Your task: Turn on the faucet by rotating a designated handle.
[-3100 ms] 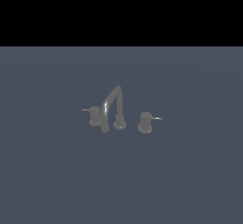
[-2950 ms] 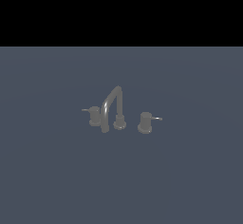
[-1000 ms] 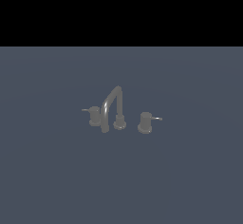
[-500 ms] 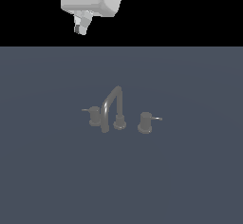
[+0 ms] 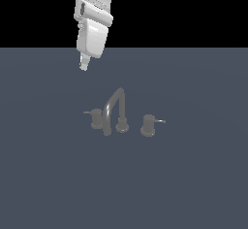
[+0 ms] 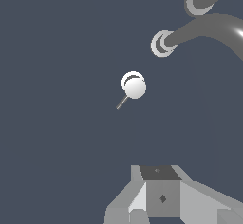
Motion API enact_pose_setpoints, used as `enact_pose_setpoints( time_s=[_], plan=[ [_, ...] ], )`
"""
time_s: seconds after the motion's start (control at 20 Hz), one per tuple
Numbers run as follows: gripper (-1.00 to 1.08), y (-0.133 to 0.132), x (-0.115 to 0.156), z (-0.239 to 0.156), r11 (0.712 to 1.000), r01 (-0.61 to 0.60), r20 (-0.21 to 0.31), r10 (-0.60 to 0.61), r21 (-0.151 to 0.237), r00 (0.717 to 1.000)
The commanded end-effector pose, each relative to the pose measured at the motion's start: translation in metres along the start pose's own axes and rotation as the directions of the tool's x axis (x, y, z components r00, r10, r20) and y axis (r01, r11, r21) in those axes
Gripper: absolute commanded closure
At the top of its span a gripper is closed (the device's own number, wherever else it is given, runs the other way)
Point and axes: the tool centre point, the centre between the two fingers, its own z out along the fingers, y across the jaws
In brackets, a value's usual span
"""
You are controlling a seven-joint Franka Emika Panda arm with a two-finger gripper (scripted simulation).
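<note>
While the white arm (image 5: 95,17) reaches down from the top edge of the exterior view, its claw (image 5: 84,64) hangs in open air above the table (image 5: 193,174), touching nothing and holding nothing. From that side view the fingertips read as a single narrow tip, and the wrist view shows only the claw's grey body at the frame edge, so how far the jaws stand apart cannot be told.

Below the claw and toward the exterior view's right stands the faucet (image 5: 116,111), well apart from it, with bare table between. The handle (image 5: 96,119) is the knob at the exterior view's left, just beside the spout's down-curved outlet, its thin lever rod pointing out toward the exterior view's left. In the wrist view the same handle (image 6: 134,87) appears from above as a pale round cap with the rod slanting away from it, and the spout's base ring (image 6: 162,44) lies near it.

The twin knob (image 5: 148,125) stands on the far side of the spout base, its rod pointing to the exterior view's right. On every side of the faucet the dark blue-grey table runs flat and open to the frame edges.
</note>
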Motion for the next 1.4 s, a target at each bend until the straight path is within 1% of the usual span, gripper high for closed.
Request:
enact_pose_setpoints(
  time_s=[0.0,0.15,0.3,0.45,0.65,0.85,1.0,1.2,1.35],
  plan=[
    [1.08,-0.008,0.007,0.022,0.996,-0.086,-0.018,0.086,-0.003,0.996],
    [1.08,-0.017,0.017,0.047,0.983,-0.184,-0.047,0.184,-0.001,0.982],
    [1.08,-0.024,0.027,0.072,0.961,-0.277,-0.083,0.277,0.008,0.957],
    [1.08,-0.030,0.038,0.094,0.931,-0.364,-0.122,0.364,0.028,0.923],
    [1.08,-0.036,0.051,0.120,0.887,-0.458,-0.172,0.462,0.066,0.870],
    [1.08,-0.040,0.061,0.138,0.847,-0.520,-0.209,0.531,0.106,0.821],
    [1.08,-0.042,0.067,0.147,0.824,-0.551,-0.229,0.567,0.133,0.792],
    [1.08,-0.044,0.072,0.155,0.802,-0.575,-0.245,0.597,0.160,0.764],
    [1.08,-0.045,0.074,0.157,0.794,-0.583,-0.251,0.607,0.170,0.754]
  ],
)
